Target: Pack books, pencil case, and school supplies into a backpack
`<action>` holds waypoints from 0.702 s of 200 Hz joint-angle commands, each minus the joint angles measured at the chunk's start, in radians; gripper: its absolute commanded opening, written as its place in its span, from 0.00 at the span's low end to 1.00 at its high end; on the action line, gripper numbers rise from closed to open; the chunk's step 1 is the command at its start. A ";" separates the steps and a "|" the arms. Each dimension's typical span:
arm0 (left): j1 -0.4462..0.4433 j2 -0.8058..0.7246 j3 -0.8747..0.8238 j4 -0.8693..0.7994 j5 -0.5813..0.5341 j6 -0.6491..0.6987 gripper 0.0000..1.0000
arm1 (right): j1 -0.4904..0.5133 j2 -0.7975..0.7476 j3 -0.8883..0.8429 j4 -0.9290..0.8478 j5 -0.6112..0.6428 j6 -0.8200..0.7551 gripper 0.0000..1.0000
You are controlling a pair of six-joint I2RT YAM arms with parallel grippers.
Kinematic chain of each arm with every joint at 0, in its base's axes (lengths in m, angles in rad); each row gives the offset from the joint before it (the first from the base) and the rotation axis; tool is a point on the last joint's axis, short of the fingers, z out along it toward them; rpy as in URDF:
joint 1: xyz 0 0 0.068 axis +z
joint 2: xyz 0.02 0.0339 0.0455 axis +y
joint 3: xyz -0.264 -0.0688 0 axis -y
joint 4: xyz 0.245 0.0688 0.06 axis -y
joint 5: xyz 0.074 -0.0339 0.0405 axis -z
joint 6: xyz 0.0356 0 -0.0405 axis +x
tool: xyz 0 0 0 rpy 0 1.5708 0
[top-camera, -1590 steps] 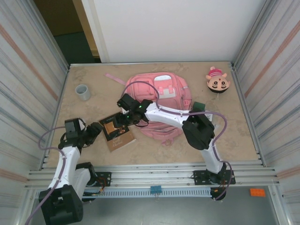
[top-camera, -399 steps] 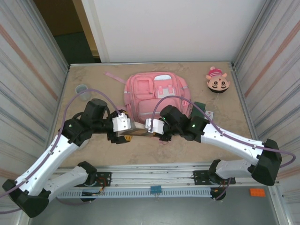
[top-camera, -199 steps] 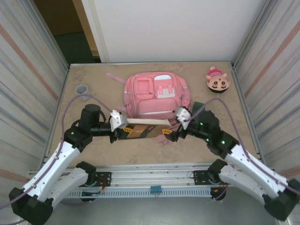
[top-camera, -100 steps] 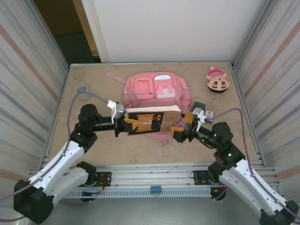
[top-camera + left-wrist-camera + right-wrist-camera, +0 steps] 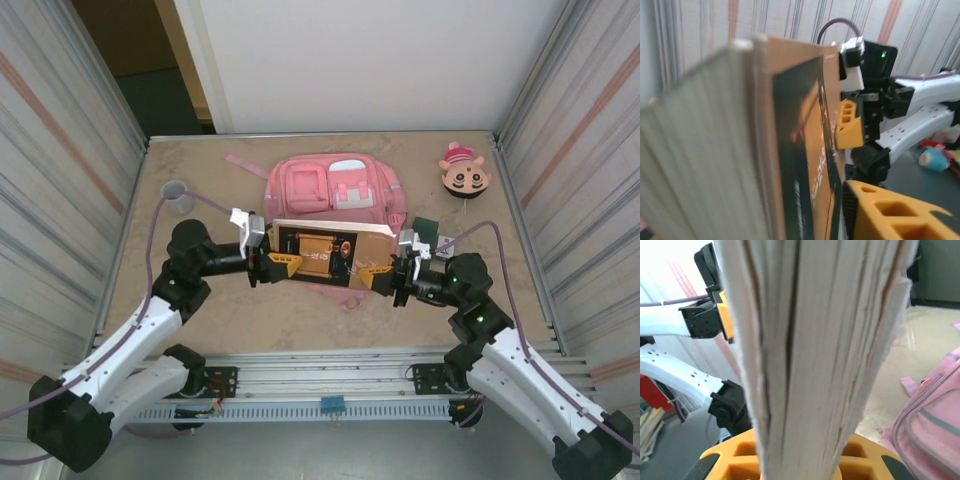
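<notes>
Top external view: I see the book [image 5: 320, 252], orange-brown with dark panels, held off the desk [image 5: 200, 300] with its cover toward the camera, spanning the gap between my two arms and overlapping the near edge of the pink backpack [image 5: 330, 185]. The backpack lies flat in the middle of the desk, toward the far edge. The left gripper [image 5: 274, 260] is at the book's left end and the right gripper [image 5: 385, 270] at its right end. In the right wrist view the book's pale page edges [image 5: 810, 340] rise straight up out of the yellow fingers [image 5: 735, 460], which press in from both sides, so the right pincer is clamped on the book. In the left wrist view the cover [image 5: 805, 165] runs alongside one yellow finger [image 5: 890, 215]; I cannot tell whether that pincer is gripping or apart. The dark green pencil case [image 5: 426, 226] lies just beside the backpack's right side. A grey cup [image 5: 178, 192] stands near the far left corner, and a round cartoon-face toy [image 5: 463, 175] near the far right corner.
</notes>
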 commanded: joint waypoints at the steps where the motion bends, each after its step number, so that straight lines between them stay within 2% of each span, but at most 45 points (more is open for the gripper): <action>1: -0.001 -0.005 -0.008 0.011 -0.002 0.032 0.58 | -0.025 -0.031 0.051 0.087 -0.002 -0.015 0.00; 26: -0.001 -0.002 -0.036 0.049 0.023 0.005 0.58 | -0.032 -0.010 0.078 0.068 -0.009 -0.043 0.00; 46: -0.001 0.004 -0.038 0.040 0.031 0.005 0.53 | -0.037 0.008 0.089 0.073 -0.017 -0.050 0.00; 59: -0.001 0.006 -0.040 0.035 0.027 0.010 0.42 | -0.039 0.014 0.095 0.085 -0.016 -0.048 0.00; 69: -0.001 0.005 -0.037 0.016 0.007 0.019 0.24 | -0.040 0.012 0.098 0.088 0.001 -0.040 0.00; 76: -0.001 0.003 -0.036 0.006 -0.014 0.023 0.13 | -0.041 0.008 0.099 0.088 0.023 -0.024 0.07; 81: 0.002 0.001 -0.036 0.004 -0.023 0.023 0.08 | -0.041 0.006 0.097 0.085 0.044 -0.012 0.17; 93: 0.004 -0.002 -0.037 0.016 -0.029 0.023 0.05 | -0.041 0.002 0.090 0.067 0.078 0.019 0.50; 100: 0.004 -0.003 -0.037 0.030 -0.026 0.019 0.04 | -0.042 0.004 0.087 0.041 0.076 0.025 0.60; 113: 0.003 0.000 -0.039 0.060 -0.022 0.001 0.05 | -0.044 0.021 0.079 0.008 0.064 0.056 0.63; 140: 0.004 0.011 -0.031 0.071 -0.024 -0.013 0.05 | -0.064 0.065 0.101 0.017 -0.057 0.126 0.63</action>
